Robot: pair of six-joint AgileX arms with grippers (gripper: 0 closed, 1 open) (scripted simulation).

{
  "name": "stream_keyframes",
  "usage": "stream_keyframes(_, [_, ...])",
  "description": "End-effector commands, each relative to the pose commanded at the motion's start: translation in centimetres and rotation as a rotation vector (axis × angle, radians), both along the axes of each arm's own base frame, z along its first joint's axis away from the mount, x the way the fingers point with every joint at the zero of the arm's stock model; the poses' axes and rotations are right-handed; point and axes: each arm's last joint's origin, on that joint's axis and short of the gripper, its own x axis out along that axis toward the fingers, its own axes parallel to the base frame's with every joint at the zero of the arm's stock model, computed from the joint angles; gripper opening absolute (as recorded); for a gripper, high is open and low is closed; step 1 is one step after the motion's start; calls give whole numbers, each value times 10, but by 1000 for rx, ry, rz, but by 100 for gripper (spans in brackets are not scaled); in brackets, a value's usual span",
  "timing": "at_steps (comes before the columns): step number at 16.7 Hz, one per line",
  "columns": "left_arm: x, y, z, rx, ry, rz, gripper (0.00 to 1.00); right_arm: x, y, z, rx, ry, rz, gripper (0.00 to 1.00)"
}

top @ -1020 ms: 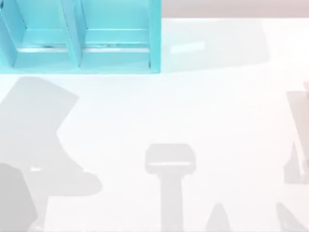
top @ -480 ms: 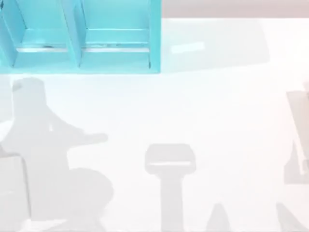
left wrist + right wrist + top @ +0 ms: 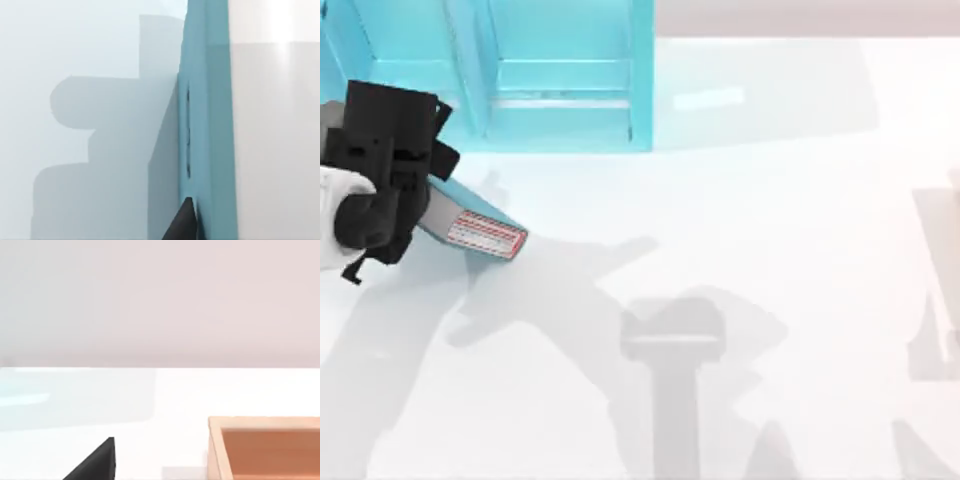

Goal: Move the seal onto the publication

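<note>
the left gripper [image 3: 425,205] is gripping the book [image 3: 478,230] and carrying it above the table [image 3: 770,200] at the left, near the shelf unit [image 3: 560,80]. this looks like the book-placing step; next it needs setting down flat.

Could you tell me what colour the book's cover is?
Teal-blue book; top view shows it best.

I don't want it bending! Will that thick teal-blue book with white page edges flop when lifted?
Probably stiff: the thick teal-blue book juts straight from the left gripper without sagging. Thick, so likely heavyish; its smooth cover might slip.
</note>
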Motion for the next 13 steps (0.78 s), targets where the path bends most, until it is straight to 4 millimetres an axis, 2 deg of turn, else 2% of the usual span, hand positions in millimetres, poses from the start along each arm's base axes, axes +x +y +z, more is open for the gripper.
stream_keyframes(3, [-22, -81, -10, -46, -104, 115, 0, 0, 0, 0, 0, 0, 0, 100])
stream_keyframes(7, [-74, -173, -14, -206, -333, 205, 0, 0, 0, 0, 0, 0, 0, 100])
stream_keyframes(10, [-117, -220, -14, -369, -471, 227, 0, 0, 0, 0, 0, 0, 0, 100])
stream_keyframes(13, [-150, -247, -14, -495, -551, 231, 0, 0, 0, 0, 0, 0, 0, 100])
